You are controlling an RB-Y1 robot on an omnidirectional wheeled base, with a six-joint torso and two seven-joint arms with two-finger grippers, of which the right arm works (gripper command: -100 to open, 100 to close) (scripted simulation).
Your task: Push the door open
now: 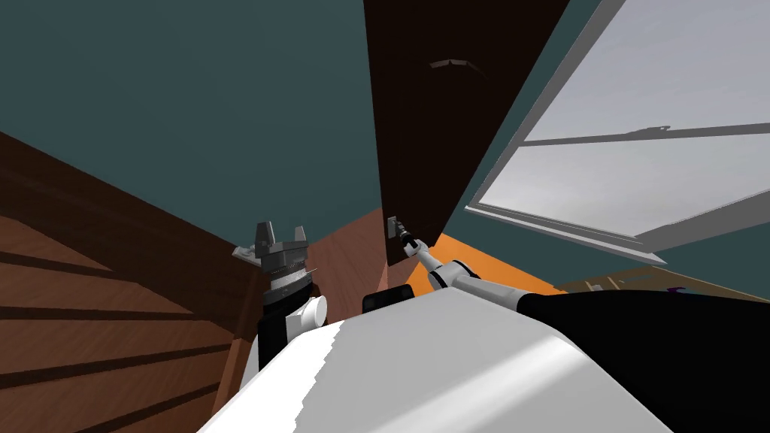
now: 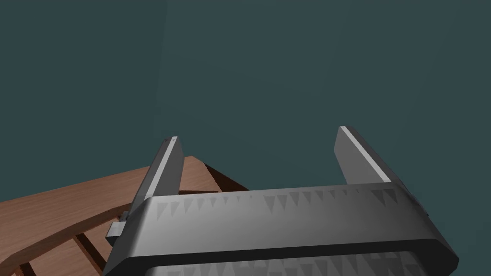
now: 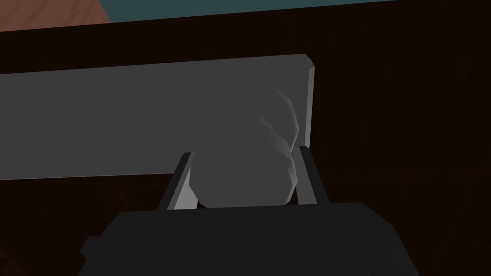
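While right hand [image 3: 244,153] tight around knob [image 3: 239,184] near door [image 3: 407,143] edge, left hand [image 2: 256,133] spread, free.

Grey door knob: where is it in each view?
Head view: mid-picture, the rounded grey door knob sits on the dark brown door, at the tip of the right gripper.
Left wrist view: the open left gripper faces the teal wall instead.
Right wrist view: clamped between the fingers, against a grey plate.
Shared landmark: the teal wall.

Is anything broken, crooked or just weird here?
Nothing stands out. The right gripper is closed on the grey knob of the dark brown door, which looks intact. The left gripper is open, holding nothing. The overall slant is the camera's.
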